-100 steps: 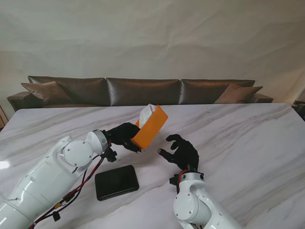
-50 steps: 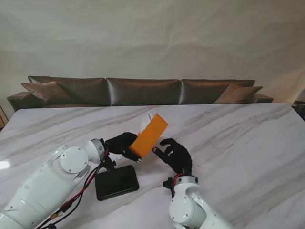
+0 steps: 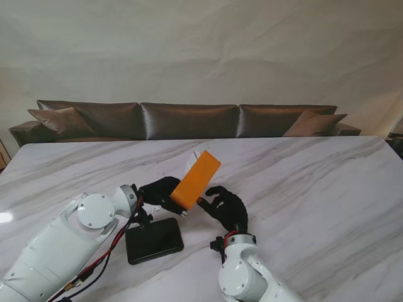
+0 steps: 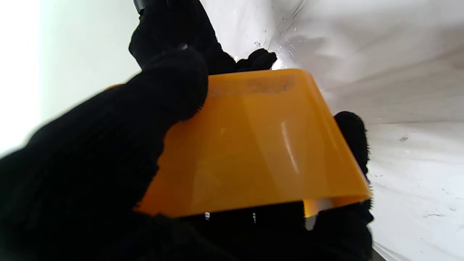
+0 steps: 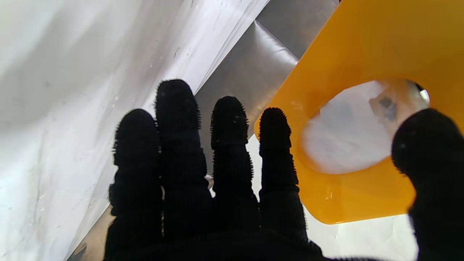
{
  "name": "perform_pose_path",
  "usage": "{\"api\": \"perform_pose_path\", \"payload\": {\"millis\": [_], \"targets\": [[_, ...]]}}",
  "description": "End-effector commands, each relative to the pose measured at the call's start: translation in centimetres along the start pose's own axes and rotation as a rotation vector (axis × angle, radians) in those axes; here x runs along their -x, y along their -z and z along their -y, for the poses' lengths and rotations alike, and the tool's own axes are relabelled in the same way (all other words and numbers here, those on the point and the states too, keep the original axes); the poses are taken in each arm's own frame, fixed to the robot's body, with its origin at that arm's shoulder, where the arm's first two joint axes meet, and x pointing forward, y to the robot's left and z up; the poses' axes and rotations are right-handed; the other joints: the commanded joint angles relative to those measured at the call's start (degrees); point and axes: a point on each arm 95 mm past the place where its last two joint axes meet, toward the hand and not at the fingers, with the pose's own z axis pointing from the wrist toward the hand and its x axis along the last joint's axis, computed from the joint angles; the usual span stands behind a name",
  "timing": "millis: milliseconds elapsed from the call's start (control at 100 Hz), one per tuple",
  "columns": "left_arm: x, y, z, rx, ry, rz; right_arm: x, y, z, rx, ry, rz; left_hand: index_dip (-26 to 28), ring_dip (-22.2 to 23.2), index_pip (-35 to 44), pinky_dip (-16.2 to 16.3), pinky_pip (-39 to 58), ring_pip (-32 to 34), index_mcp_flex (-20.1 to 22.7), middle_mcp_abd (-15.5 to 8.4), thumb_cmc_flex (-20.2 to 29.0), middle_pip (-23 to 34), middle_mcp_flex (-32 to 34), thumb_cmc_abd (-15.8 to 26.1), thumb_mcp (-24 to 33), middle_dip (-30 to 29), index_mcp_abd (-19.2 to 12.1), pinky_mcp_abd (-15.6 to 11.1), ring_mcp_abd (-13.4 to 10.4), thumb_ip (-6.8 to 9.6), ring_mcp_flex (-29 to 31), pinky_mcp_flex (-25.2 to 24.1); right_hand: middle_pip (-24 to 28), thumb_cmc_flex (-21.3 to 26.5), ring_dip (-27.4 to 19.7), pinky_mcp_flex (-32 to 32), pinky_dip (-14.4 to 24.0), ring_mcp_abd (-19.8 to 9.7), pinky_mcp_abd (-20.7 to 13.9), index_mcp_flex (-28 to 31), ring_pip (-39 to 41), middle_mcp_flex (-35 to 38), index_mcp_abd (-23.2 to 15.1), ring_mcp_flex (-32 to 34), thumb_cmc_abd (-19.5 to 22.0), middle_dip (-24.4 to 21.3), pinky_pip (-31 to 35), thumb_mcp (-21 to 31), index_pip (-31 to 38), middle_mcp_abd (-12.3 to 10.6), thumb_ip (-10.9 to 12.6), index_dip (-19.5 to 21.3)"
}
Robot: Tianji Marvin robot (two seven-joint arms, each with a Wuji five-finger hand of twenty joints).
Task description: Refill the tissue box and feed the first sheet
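Grip: left hand [image 3: 162,190] clamps tilted orange box [image 3: 196,179] above surface [image 3: 315,182].
Reach: right hand [image 3: 225,204] spread, empty.
Risk: poking tissue [image 5: 344,141] deeper; box twisting loose.

Left arm [image 3: 60,242] reaches in from the near left, forearm angled toward table centre. Left hand [image 3: 161,192], black-gloved, is raised off the table, thumb and fingers [image 4: 170,83] clamped on the orange box [image 3: 196,179]. Right hand [image 3: 225,206] is spread just beside it, 4 fingers [image 5: 177,119] extended, thumb apart, holding nothing.
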Motion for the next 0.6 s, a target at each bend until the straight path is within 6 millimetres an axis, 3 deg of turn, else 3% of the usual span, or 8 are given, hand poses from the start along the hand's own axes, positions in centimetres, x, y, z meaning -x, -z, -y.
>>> {"api": "perform_pose_path", "payload": {"millis": [0, 140, 220, 360, 420, 460, 530, 590], "targets": [[-0.44, -0.18, -0.28, 0.023, 0.003, -0.01, -0.25, -0.01, 0.35, -0.003, -0.006, -0.001, 2.45, -0.95, 0.46, 1.98, 34.08, 2.55, 0.09, 0.81, 9.27, 2.33, 4.78, 9.15, 12.01, -0.65, -0.69, -10.71, 0.01, 9.98, 6.41, 1.72, 0.57, 0.21, 1.13, 0.5, 0.86, 0.71, 0.41, 0.83, 2.39, 1.18, -0.2, 2.14, -1.37, 1.26, 2.55, 0.19, -0.05, 0.1, 0.78, 0.25], [-0.64, -0.31, -0.46, 0.041, 0.01, -0.013, -0.23, -0.22, 0.48, 0.005, -0.003, 0.005, 2.61, -0.92, 0.32, 2.6, 33.8, 2.38, -0.06, 0.77, 9.31, 2.2, 4.58, 9.29, 11.7, -0.58, -0.65, -10.59, 0.02, 9.98, 6.29, 1.71, 0.84, 2.65, 1.28, 1.01, 1.04, 0.48, 0.28, 1.61, 3.11, 1.93, -0.77, 2.69, -0.95, 1.3, 3.1, -0.18, 0.44, -0.24, 1.2, 0.41], [-0.72, -0.32, -0.51, 0.053, 0.015, -0.012, -0.21, -0.38, 0.58, 0.013, -0.004, 0.009, 2.77, -0.85, 0.16, 3.05, 33.58, 2.32, -0.33, 0.75, 9.27, 2.14, 4.56, 9.47, 11.47, -0.49, -0.59, -10.58, 0.03, 10.01, 6.3, 1.73, 1.09, 5.57, 1.17, 1.38, 1.13, 0.15, 0.14, 2.32, 3.85, 2.57, -1.48, 3.17, 0.75, 1.27, 3.64, -2.81, 0.98, -0.54, 2.62, 0.45], [-0.81, -0.34, -0.61, 0.071, 0.018, -0.008, -0.27, -0.65, 0.72, 0.036, -0.009, 0.014, 2.93, -0.82, 0.08, 3.4, 33.42, 2.21, -0.31, 0.75, 9.13, 2.11, 4.57, 9.73, 11.27, -0.44, -0.58, -10.57, -0.01, 10.04, 6.26, 1.76, 1.72, 12.26, 1.14, 2.13, 1.26, -0.54, -0.5, 6.01, 5.01, 4.45, -5.52, 4.38, 3.72, 1.34, 4.51, -6.14, 2.21, -1.2, 4.22, 0.59], [-0.82, -0.35, -0.64, 0.073, 0.018, -0.006, -0.31, -0.72, 0.76, 0.047, -0.012, 0.013, 2.98, -0.81, 0.03, 3.51, 33.38, 2.16, -0.39, 0.73, 9.11, 2.07, 4.52, 9.74, 11.21, -0.44, -0.59, -10.57, -0.01, 10.05, 6.21, 1.77, 2.51, 18.27, 0.98, 2.57, 1.32, -1.07, -0.97, 7.63, 5.95, 6.21, -10.11, 5.04, -0.49, 1.8, 5.18, -4.34, 11.1, -1.86, -1.06, -9.92], [-0.83, -0.35, -0.64, 0.073, 0.018, -0.004, -0.35, -0.74, 0.78, 0.057, -0.012, 0.01, 3.0, -0.81, 0.01, 3.56, 33.35, 2.12, -0.41, 0.7, 9.07, 2.04, 4.49, 9.76, 11.15, -0.43, -0.6, -10.57, -0.01, 10.02, 6.19, 1.77, 3.2, 21.77, 0.99, 2.92, 1.4, -1.37, -1.15, 9.4, 6.5, 7.38, -12.85, 5.66, -1.98, 2.31, 5.56, -3.98, 16.07, -2.25, -2.51, -12.27], [-0.8, -0.36, -0.62, 0.072, 0.017, 0.0, -0.35, -0.79, 0.78, 0.073, -0.006, 0.004, 3.06, -0.8, -0.04, 3.63, 33.21, 2.04, -0.45, 0.59, 9.07, 1.95, 4.39, 9.79, 11.09, -0.42, -0.62, -10.55, -0.01, 9.99, 6.13, 1.69, 4.51, 24.89, 1.04, 3.54, 1.56, -2.0, -1.48, 14.4, 7.11, 9.38, -15.32, 6.72, -1.13, 3.06, 6.14, -4.25, 20.04, -3.06, -2.76, -10.25], [-0.74, -0.38, -0.61, 0.07, 0.017, 0.004, -0.3, -0.79, 0.72, 0.077, 0.004, 0.0, 3.13, -0.78, -0.08, 3.69, 33.02, 1.96, -0.49, 0.56, 9.07, 1.91, 4.39, 9.8, 11.0, -0.39, -0.62, -10.54, -0.03, 9.94, 6.1, 1.62, 5.16, 24.99, 0.87, 3.65, 1.53, -2.23, -1.73, 15.38, 7.36, 10.17, -16.48, 7.03, -1.08, 4.19, 6.34, -3.5, 20.38, -3.66, -1.26, -5.4]]}}
